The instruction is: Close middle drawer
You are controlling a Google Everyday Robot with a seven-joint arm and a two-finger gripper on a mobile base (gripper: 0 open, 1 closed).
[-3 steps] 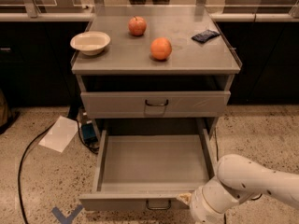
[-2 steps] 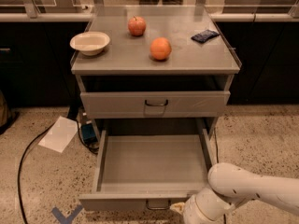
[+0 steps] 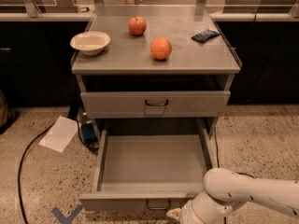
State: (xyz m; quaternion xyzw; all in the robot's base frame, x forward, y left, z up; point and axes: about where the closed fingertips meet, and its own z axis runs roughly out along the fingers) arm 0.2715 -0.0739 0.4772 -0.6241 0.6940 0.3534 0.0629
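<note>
Arm point(image 3: 247, 195): white, entering at 4 o'clock, elbow bent, forearm angled down toward 6 o'clock.
Gripper point(image 3: 174, 213): at 6 o'clock, just beside loop handle point(image 3: 158, 204), mostly cut off by frame edge; released or clenched cannot be told.
Middle drawer point(image 3: 152, 160): pulled out, at 6 o'clock of table point(image 3: 187, 55).
Upper drawer point(image 3: 117, 104): pushed in.

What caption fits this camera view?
Open middle drawer, with the gripper low at its front, just right of the handle.
</note>
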